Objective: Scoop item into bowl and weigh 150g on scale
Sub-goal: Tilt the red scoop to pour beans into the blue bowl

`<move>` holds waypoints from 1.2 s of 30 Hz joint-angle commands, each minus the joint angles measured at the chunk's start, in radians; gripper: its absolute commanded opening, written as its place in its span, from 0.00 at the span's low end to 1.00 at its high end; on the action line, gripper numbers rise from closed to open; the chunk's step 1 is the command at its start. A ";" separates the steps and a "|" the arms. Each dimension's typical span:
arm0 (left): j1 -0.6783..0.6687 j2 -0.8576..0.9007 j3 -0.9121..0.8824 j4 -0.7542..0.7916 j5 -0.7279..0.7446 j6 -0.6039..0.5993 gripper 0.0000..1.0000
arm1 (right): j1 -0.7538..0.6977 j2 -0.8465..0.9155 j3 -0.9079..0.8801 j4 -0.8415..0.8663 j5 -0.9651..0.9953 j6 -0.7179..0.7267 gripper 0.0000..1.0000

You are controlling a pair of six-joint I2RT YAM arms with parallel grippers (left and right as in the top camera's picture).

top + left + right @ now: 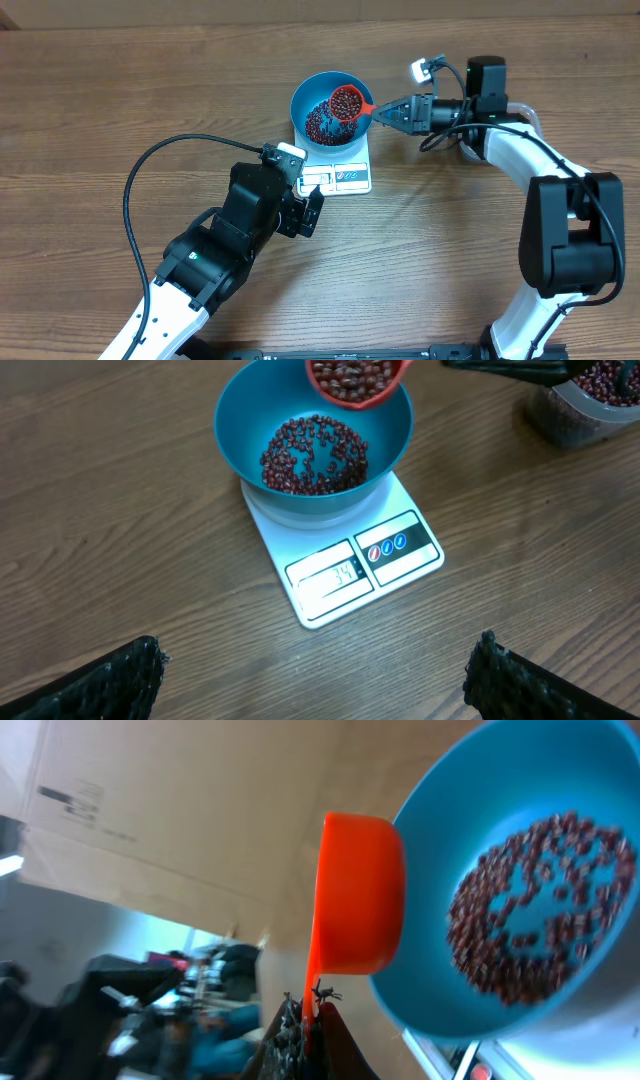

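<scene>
**Scoop of beans held over the blue bowl**

The right gripper [382,111] pinches the thin handle of an orange scoop [360,895] — its fingers are pressed tight on it. The scoop is open side up and full of small dark red beans [345,99]. It hangs over the blue bowl [310,88], near the rim on the right arm's side. More beans lie in a loose pile at the bottom of the bowl. The bowl sits on the white scale [360,575], which rests on the wooden table [120,80]. The left gripper [309,212] holds nothing — its fingers are spread wide, near the scale's button edge. A clear tub [585,405] with more beans stands off to one side.
</scene>
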 commanded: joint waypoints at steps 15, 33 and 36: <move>-0.002 -0.016 0.003 0.004 -0.010 0.016 1.00 | 0.055 -0.026 -0.002 0.008 0.298 -0.380 0.04; -0.002 -0.016 0.003 0.005 -0.014 0.019 1.00 | 0.061 -0.135 -0.002 -0.092 0.383 -0.571 0.04; 0.000 -0.016 0.003 0.002 -0.014 0.027 1.00 | 0.061 -0.142 -0.002 -0.093 0.383 -0.577 0.04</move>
